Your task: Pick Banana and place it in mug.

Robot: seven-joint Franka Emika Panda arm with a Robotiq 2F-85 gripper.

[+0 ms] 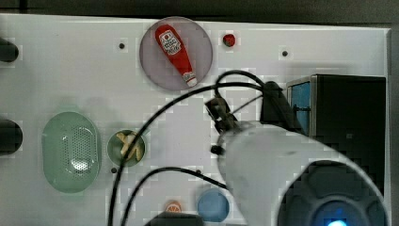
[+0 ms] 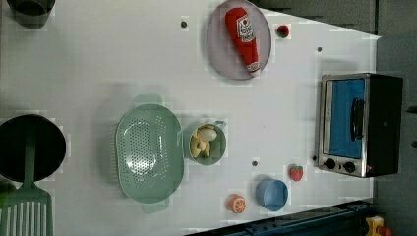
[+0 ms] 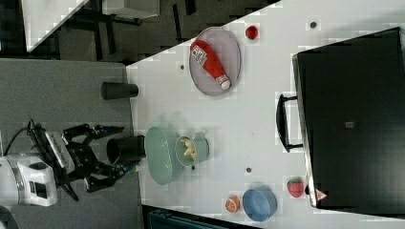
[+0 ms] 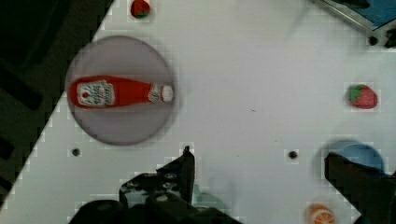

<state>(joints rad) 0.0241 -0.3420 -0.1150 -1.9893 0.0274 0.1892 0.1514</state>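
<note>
The pale-yellow banana [image 2: 204, 140] lies inside the small teal mug [image 2: 222, 147], which stands right beside the green colander. The top view shows the banana [image 1: 128, 143] in the mug [image 1: 113, 148] too, and so does the right view, with the banana [image 3: 189, 149] and the mug [image 3: 201, 148]. My gripper [image 3: 113, 152] is raised well above the table and away from the mug. It is open with nothing between its fingers. In the wrist view the gripper [image 4: 261, 172] has its two dark fingers spread wide over bare table.
An oval green colander [image 2: 147, 152] stands beside the mug. A blue cup [image 2: 271, 194], an orange slice [image 2: 236, 203] and a strawberry [image 2: 295, 172] lie nearby. A ketchup bottle [image 2: 243, 37] rests on a grey plate [image 2: 221, 54]. A toaster oven [image 2: 359, 125] stands at the left view's right.
</note>
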